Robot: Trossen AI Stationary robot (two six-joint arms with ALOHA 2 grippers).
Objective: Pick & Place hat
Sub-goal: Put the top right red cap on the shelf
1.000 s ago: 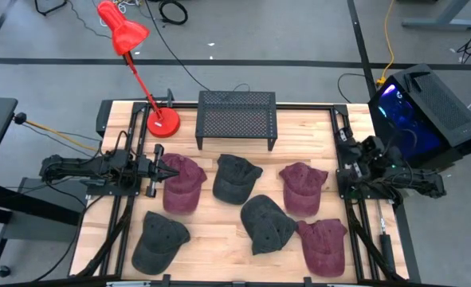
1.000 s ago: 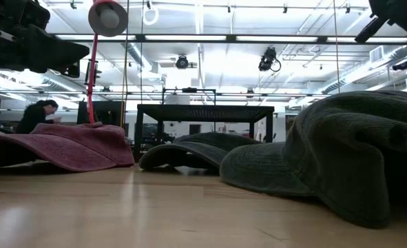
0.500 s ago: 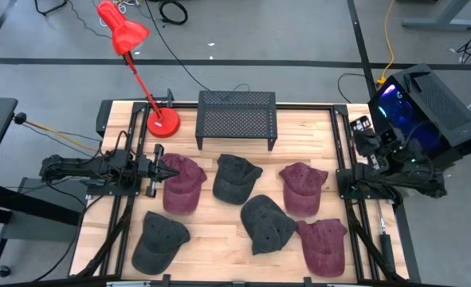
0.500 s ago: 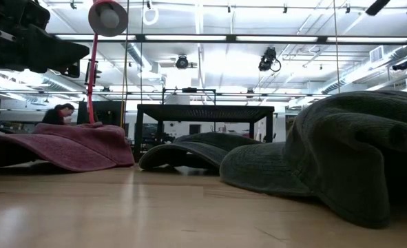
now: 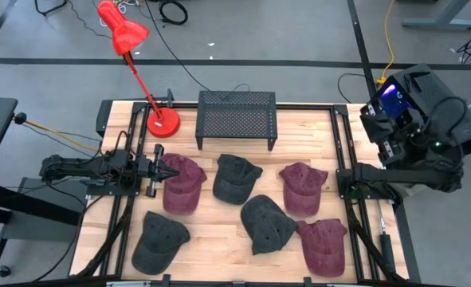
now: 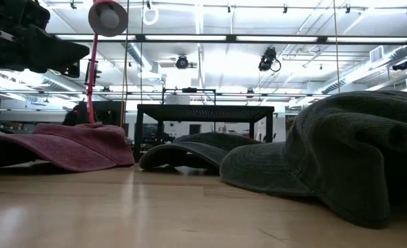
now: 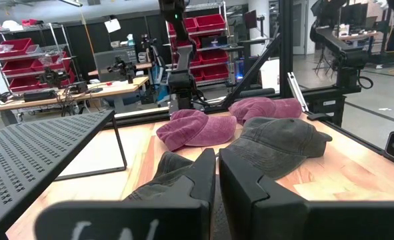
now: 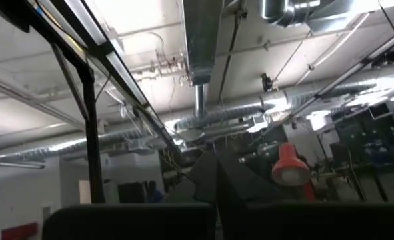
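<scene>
Six hats lie brim-down on the wooden table (image 5: 219,255): maroon ones (image 5: 182,183), (image 5: 302,188), (image 5: 324,243) and dark grey ones (image 5: 235,177), (image 5: 267,223), (image 5: 159,239). At the table's left side my left gripper (image 5: 170,169) is shut and points level toward the right, over the left edge of the nearest maroon hat. In the low view my left gripper (image 6: 79,54) stands well clear above that hat (image 6: 58,145). My right gripper (image 5: 374,118) is shut, raised high over the table's right edge and tipped upward. The right wrist view shows its fingers (image 8: 207,175) against the ceiling.
A black mesh rack (image 5: 237,118) stands at the far middle. A red desk lamp (image 5: 162,121) stands at the far left, its head leaning out past the far edge. A black case (image 5: 434,104) sits beyond the right edge. A person (image 6: 76,114) shows far behind the table.
My right gripper has risen from beside the table's right edge to high above it and has tipped upward, staying shut. It has left the top of the low view. The hats have not moved.
</scene>
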